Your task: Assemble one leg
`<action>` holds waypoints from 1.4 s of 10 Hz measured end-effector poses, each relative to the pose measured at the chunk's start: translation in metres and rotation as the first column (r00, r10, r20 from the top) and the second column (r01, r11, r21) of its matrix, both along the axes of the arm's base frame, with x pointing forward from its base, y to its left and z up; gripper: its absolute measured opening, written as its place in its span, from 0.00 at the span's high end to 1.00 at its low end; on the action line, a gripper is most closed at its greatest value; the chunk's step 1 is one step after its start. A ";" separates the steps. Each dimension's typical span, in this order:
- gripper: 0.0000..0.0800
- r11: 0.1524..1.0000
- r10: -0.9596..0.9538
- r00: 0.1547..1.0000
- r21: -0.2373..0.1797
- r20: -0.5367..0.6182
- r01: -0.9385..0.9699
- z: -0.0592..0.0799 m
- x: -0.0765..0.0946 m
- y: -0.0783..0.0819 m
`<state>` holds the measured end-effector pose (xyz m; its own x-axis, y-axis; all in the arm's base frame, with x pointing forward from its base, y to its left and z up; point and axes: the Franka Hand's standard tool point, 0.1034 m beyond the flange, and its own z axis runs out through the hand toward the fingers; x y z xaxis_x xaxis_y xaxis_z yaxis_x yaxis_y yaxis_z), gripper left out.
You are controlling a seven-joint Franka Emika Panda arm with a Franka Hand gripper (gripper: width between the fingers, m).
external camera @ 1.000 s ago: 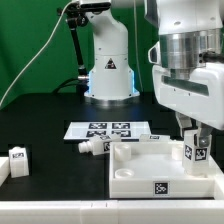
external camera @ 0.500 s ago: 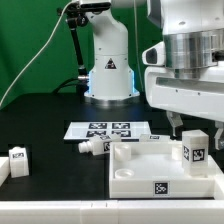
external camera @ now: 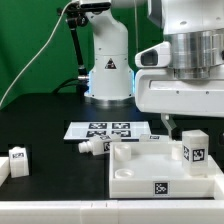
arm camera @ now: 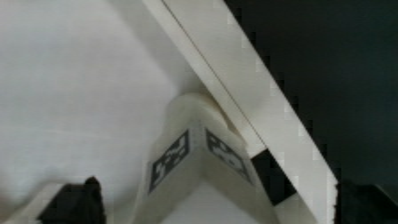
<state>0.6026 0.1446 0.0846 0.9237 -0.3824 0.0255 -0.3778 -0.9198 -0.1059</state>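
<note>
One leg (external camera: 193, 148), a short white peg with a black-and-white tag, stands upright at the near corner of the big white panel (external camera: 135, 168), on the exterior view's right. My gripper (external camera: 192, 124) hangs just above it, open and empty, with one finger (external camera: 169, 125) showing to the leg's left. In the wrist view the leg (arm camera: 210, 150) stands on the panel (arm camera: 89, 90) near its raised rim. My gripper (arm camera: 219, 205) is around and above it, and the dark fingertips (arm camera: 75, 200) stand apart on either side without touching it.
Another leg (external camera: 92, 146) lies on the black table left of the panel, and one (external camera: 150, 137) lies behind it. Two more white parts (external camera: 20, 156) sit at the exterior view's far left. The marker board (external camera: 105, 129) lies in front of the robot base (external camera: 108, 70).
My gripper has let go of the leg. The leg stays standing on the panel's corner.
</note>
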 end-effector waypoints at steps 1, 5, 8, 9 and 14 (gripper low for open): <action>0.19 0.995 0.104 0.995 -0.009 0.008 -0.104 0.000 0.000 -0.001; 0.19 0.938 0.344 0.939 -0.055 0.016 -0.342 -0.002 -0.001 -0.001; 0.49 0.945 0.326 0.945 -0.052 0.016 -0.324 -0.002 -0.001 -0.001; 0.65 0.951 0.306 0.952 -0.051 0.015 -0.305 -0.002 0.000 -0.002; 0.65 0.993 -0.116 0.993 -0.014 0.000 0.116 -0.003 -0.001 -0.002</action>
<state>0.6018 0.1427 0.0819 0.8732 -0.4863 0.0305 -0.4819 -0.8712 -0.0933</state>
